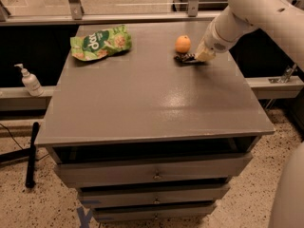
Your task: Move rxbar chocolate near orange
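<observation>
Bar, rxbar chocolate (184, 58): flat, narrow black wrapper lying on the far right part of the grey, smooth-topped bench (142, 108), just in front of the small round bright orange (183, 44). Whether the two touch cannot be told.

Handling, as judged: light, thin and slightly flexible. The slick film is likely to slide on the smooth top, and it would crease rather than break under a hard squeeze. The low profile offers little edge, so the hold is best taken across the narrow width, close to the surface.

Tool (203, 56): pale tip of the white robot arm (247, 13), down at the bar's right end, at bench level. Whether it is apart or clamped on the bar cannot be told.

Orange: nearest neighbour and the only thing in the way. It is round and apt to roll if nudged. The bar already lies close to it, so little travel appears to be left.

Green crinkly snack bag (100, 42): far left part of the bench, well apart from the bar, no obstruction.

Drawers (154, 175): stacked under the bench top, shut.

White pump bottle (30, 81): on a ledge to the left, off the bench.

Black rod (31, 153): on the speckled floor at left.
</observation>
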Tool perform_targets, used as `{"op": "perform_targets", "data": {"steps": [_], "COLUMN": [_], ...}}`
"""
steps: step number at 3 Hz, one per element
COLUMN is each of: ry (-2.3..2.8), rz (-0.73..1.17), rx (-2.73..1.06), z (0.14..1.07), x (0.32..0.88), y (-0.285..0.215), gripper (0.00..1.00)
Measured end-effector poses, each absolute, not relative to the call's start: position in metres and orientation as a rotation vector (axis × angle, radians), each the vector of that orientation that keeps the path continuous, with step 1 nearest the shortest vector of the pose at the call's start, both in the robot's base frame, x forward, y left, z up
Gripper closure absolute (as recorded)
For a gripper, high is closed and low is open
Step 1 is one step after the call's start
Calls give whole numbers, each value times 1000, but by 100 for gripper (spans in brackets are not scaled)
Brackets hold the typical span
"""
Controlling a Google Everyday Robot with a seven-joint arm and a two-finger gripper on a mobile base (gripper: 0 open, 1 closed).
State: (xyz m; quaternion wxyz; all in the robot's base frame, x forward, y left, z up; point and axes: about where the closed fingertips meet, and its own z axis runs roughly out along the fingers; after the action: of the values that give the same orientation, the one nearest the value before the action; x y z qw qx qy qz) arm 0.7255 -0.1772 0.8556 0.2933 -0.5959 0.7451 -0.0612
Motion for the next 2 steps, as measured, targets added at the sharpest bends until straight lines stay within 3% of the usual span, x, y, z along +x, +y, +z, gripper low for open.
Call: {"op": "perform_targets", "data": {"steps": [2], "ry": [2000], "rz": [-187], "rx": [-1607], "z": [860], "x": [732], "y": [-180], "gripper": [59]}}
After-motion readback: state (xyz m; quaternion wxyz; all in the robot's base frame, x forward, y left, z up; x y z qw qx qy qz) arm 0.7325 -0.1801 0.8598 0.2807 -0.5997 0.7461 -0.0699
